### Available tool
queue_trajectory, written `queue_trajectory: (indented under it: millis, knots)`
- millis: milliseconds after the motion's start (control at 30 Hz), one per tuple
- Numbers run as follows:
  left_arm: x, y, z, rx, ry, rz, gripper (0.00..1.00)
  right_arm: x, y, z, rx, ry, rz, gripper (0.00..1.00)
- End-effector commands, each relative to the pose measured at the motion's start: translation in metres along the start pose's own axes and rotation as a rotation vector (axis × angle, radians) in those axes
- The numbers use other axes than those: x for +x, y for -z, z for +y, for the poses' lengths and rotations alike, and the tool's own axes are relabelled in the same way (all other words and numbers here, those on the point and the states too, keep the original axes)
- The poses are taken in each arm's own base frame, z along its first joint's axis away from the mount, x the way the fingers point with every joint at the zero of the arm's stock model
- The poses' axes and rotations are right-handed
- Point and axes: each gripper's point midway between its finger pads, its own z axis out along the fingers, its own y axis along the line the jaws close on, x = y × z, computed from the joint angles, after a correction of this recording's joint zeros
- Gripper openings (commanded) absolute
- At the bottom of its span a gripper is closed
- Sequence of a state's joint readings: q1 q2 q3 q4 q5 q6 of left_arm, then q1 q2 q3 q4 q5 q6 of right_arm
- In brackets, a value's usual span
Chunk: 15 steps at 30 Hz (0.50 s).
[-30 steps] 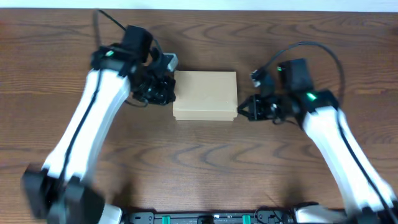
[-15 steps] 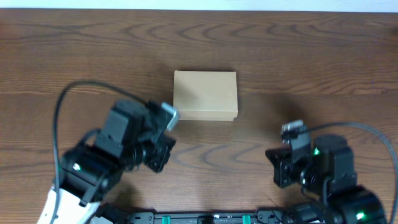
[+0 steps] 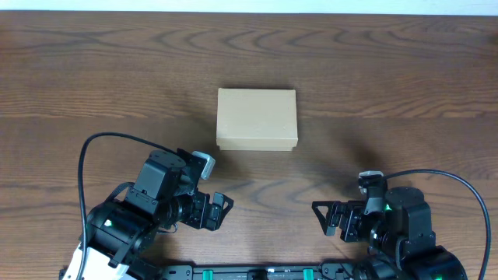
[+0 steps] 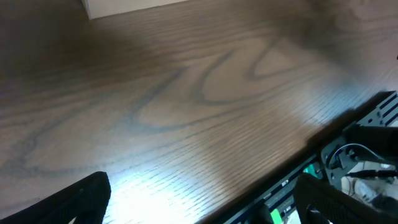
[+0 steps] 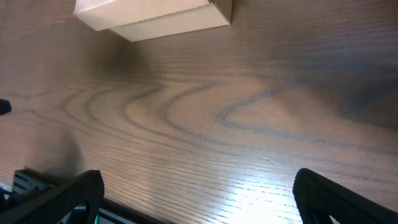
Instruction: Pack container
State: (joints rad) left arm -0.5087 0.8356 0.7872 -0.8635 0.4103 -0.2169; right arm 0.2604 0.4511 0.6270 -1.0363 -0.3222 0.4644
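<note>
The container (image 3: 257,119), a plain tan cardboard box with its lid down, lies in the middle of the wooden table. Nothing touches it. My left gripper (image 3: 219,211) sits near the front edge, well below and left of the box, open and empty. My right gripper (image 3: 324,219) sits near the front edge, below and right of the box, also open and empty. In the left wrist view the gripper (image 4: 202,202) shows bare wood and part of the black rail between its fingers, with a corner of the container (image 4: 124,5) at the top. The right wrist view shows its gripper (image 5: 199,196) wide over bare wood, the container (image 5: 149,12) far ahead.
A black rail with green connectors (image 3: 257,273) runs along the table's front edge, right beside both grippers, and shows in the left wrist view as the rail (image 4: 354,155). Black cables (image 3: 117,140) loop from each arm.
Both arms have pulled back from the box's left and right sides to the front edge of the table. Both grippers have gone from shut to open. The box stays where it was.
</note>
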Motion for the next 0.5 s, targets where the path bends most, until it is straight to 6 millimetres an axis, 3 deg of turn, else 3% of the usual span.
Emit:
queue_trajectory:
  millis: [0,333,467]
  knots:
    - [-0.002,0.002,-0.003,0.009,0.026,-0.008,0.95,0.003,0.000,0.002,-0.009,-0.034,0.007,0.99]
    - [-0.001,0.003,-0.004,0.010,0.023,-0.006,0.95,0.003,0.000,0.002,-0.010,-0.034,0.008,0.99]
    - [-0.012,0.016,0.017,-0.080,0.029,-0.112,0.96,0.003,0.000,0.002,-0.010,-0.034,0.008,0.99]
